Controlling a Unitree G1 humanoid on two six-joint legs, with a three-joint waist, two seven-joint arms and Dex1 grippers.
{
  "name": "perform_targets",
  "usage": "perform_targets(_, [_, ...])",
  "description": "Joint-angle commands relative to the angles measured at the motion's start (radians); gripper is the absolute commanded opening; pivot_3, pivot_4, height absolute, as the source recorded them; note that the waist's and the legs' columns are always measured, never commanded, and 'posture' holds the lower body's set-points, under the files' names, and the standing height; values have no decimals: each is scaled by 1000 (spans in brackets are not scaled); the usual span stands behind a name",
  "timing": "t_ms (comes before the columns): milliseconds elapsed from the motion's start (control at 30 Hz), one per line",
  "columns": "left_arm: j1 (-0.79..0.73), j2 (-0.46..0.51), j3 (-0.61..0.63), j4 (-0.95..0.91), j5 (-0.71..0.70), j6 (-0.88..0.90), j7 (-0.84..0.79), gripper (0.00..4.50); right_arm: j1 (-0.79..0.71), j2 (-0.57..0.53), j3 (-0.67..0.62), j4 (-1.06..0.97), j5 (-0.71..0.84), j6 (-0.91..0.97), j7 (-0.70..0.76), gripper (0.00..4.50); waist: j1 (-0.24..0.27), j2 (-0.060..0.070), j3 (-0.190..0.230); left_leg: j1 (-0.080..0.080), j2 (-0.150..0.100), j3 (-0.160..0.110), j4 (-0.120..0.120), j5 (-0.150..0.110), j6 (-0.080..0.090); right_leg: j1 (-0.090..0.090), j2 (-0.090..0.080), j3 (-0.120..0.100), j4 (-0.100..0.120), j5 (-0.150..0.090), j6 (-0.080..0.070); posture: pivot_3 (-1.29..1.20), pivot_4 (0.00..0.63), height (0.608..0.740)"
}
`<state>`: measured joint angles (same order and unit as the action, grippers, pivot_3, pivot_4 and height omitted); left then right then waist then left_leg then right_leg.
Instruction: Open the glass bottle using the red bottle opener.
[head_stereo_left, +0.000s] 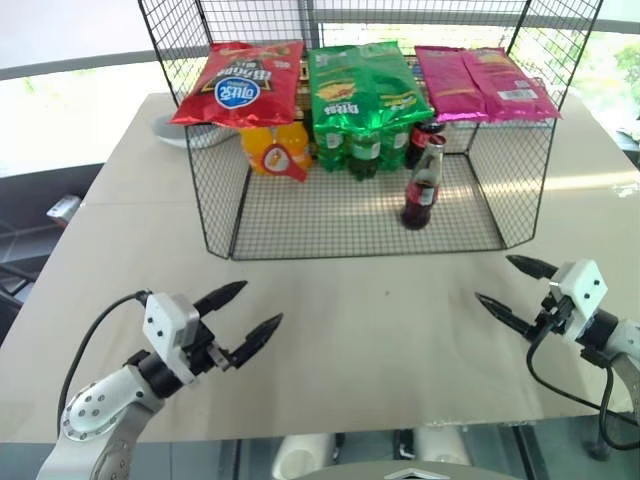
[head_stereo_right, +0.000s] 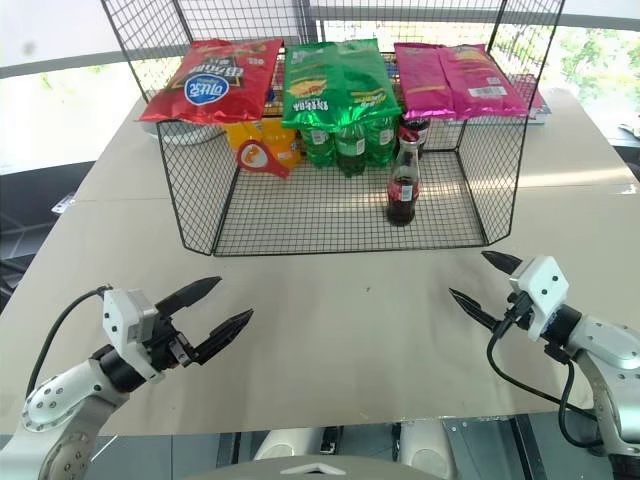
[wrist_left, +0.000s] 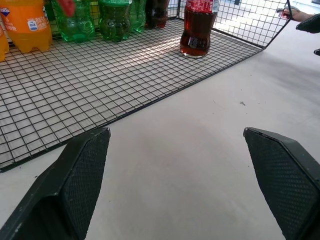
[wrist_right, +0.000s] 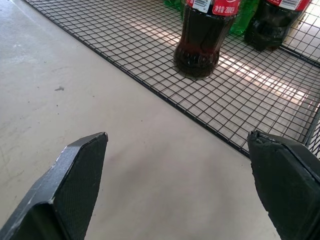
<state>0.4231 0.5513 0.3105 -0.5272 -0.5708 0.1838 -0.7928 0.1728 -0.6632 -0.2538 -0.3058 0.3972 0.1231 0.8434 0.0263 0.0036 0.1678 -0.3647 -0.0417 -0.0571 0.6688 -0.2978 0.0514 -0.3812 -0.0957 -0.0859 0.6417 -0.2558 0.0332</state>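
slim glass bottle (head_stereo_left: 422, 184), wire-grid shelf (head_stereo_left: 350, 215)

glass bottle (head_stereo_left: 421, 185): 1 | snack bags (head_stereo_left: 240, 82): 3 | wire rack (head_stereo_left: 350, 215): 1 | grippers (head_stereo_left: 240, 318): 2

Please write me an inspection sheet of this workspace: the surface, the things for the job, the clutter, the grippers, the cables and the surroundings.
Surface: beige table, bare in front of the wire rack.
Job's things: glass bottle upright on the rack's floor, cap on; red bottle opener: in front of the orange bottles.
Clutter: orange bottles, green bottles, a dark bottle behind the glass one; three snack bags on top of the rack.
Grippers: left gripper and right gripper open, empty, over the table.
Cables: black cable at the left arm, another at the right.
Surroundings: bright windows behind.
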Motion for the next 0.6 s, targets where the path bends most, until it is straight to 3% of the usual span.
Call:
perform_targets(33, [-28, -12, 8, 2, -9, -10, 15, 4420, -10, 16, -26, -48, 32, -28, -6, 4500, 0, 0, 0, 0, 0, 0, 0, 0, 0, 0, 0, 0, 0, 0, 0, 0, 150, 740])
perform_targets(167, [-121, -57, 14, 18, -3, 27, 132, 4420, -45, 61, -9, -87, 61, -78, -1, 4500, 3, 0, 0, 0, 0, -1, 0, 0, 0, 0, 0, -1, 0, 0, 0, 0, 150, 740])
perform_targets(400, [-279, -52, 30, 1, -61, 202, 308, 4420, -75, 101, 17, -346, 269, -18, -24, 4500, 3, 0, 0, 0, 0, -1, 0, 3, -5, 0, 1, -1, 1, 0, 0, 0, 150, 740])
perform_targets(600, [-480, -60, -37, 60, 11, 269, 412, 4420, -68, 89, 49, -439, 273, 16, -61, 4500, 14, -2, 0, 0, -1, -1, 1, 3, -5, 1, 2, -1, 1, 0, 0, 0, 150, 740])
